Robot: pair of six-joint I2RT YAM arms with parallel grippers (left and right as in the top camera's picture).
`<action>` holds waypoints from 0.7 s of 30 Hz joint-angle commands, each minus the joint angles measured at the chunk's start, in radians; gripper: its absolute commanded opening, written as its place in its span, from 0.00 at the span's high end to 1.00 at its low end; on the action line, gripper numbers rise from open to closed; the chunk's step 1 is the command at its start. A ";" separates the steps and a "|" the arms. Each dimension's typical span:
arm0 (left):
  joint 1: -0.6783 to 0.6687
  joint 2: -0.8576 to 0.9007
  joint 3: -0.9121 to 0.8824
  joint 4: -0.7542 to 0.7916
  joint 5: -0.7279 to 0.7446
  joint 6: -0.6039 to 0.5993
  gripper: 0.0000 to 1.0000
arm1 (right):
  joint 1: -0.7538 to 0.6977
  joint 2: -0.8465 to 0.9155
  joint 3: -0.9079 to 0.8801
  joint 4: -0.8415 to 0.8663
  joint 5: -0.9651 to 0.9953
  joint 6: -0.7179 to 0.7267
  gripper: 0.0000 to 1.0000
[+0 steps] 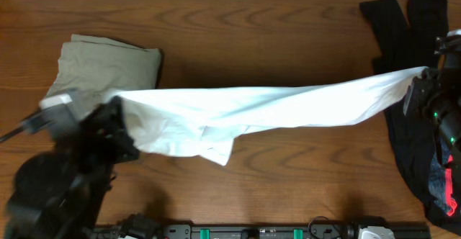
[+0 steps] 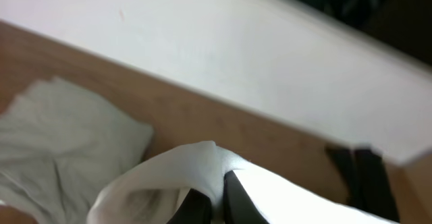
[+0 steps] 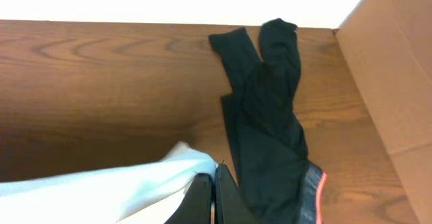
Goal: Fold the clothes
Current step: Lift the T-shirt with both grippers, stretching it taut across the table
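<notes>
A white T-shirt [image 1: 266, 108] is stretched across the table between my two grippers, sagging in the middle with a corner hanging down. My left gripper [image 1: 121, 113] is shut on its left end, seen in the left wrist view [image 2: 214, 198] with white cloth [image 2: 283, 190] bunched between the fingers. My right gripper [image 1: 421, 77] is shut on its right end; in the right wrist view [image 3: 212, 182] the cloth [image 3: 121, 183] runs off to the left. A folded grey-olive garment [image 1: 104, 65] lies at the back left. A black garment [image 1: 410, 30] lies at the right.
The black garment [image 3: 270, 109] has a red-trimmed edge [image 3: 317, 190] near my right arm. A cardboard wall [image 3: 391, 75] stands at the table's right. The folded grey-olive garment [image 2: 61, 143] sits just beyond my left gripper. A black equipment rail [image 1: 288, 232] runs along the front edge.
</notes>
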 commanded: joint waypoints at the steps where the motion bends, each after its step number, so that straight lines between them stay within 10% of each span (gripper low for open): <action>1: 0.005 -0.027 0.058 0.011 -0.144 -0.042 0.94 | -0.009 -0.012 0.034 -0.027 0.073 0.006 0.99; 8: 0.005 -0.028 0.088 0.010 -0.181 -0.168 0.94 | -0.009 -0.036 0.042 -0.072 0.164 0.049 0.99; 21: 0.005 -0.028 0.089 0.010 0.242 -0.209 0.94 | -0.008 -0.066 0.042 -0.087 0.107 0.048 0.99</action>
